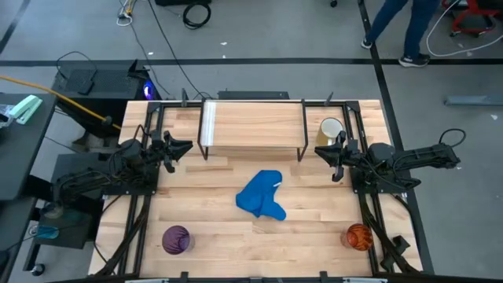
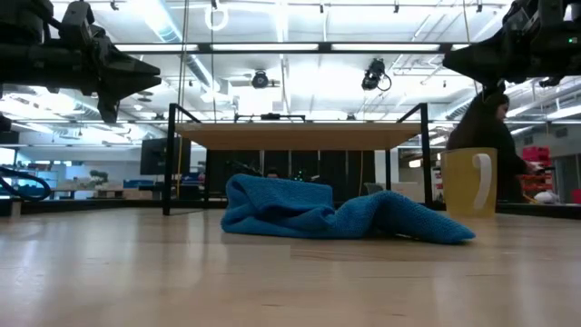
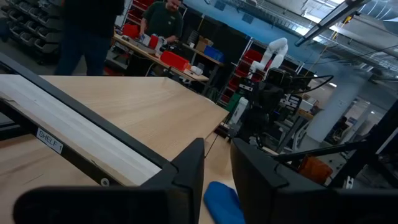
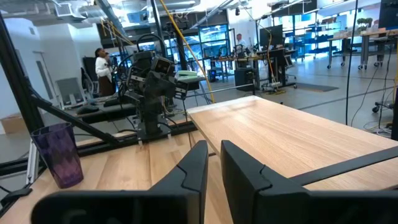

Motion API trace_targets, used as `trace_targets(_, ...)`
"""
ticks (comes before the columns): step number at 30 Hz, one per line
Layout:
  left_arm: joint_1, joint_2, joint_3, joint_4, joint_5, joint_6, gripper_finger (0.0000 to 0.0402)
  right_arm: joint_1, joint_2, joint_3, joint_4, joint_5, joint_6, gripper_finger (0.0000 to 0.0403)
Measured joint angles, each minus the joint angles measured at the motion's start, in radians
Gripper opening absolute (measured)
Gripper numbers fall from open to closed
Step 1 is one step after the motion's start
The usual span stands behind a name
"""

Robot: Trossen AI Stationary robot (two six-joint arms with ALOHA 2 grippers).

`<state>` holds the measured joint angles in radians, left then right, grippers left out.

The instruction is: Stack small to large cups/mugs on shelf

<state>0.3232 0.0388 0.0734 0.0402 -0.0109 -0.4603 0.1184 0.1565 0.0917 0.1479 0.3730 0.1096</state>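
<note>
Nothing is stacked yet: shelf (image 1: pixel 253 124) is sitting bare, mug (image 1: pixel 331 128) beside it, purple cup (image 1: pixel 175 238) and orange cup (image 1: pixel 358 236) waiting near the front edge, both grippers (image 1: pixel 185 147) (image 1: pixel 321 151) hovering empty with fingers slightly apart.

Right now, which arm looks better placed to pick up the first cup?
The right, probably. Stacking small to large likely starts with the orange cup, which stands on the right gripper's side of the table, with the yellow mug close by too. The left gripper has only the purple cup on its side.
</note>
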Motion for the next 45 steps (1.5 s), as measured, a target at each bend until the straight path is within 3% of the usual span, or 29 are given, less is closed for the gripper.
trace_targets(32,0.0,0.0,0.0,0.041,0.0,-0.007,0.0083,0.0,0.0,0.0,0.026,0.0,-0.023,0.0052)
trace_targets(39,0.0,0.0,0.0,0.219,-0.004,-0.158,0.0089,0.0,0.0,0.0,0.194,0.0,0.053,0.0052)
trace_targets(45,0.0,0.0,0.0,0.448,-0.017,-0.187,0.0087,0.0,0.0,0.001,0.49,0.0,0.105,0.0052)
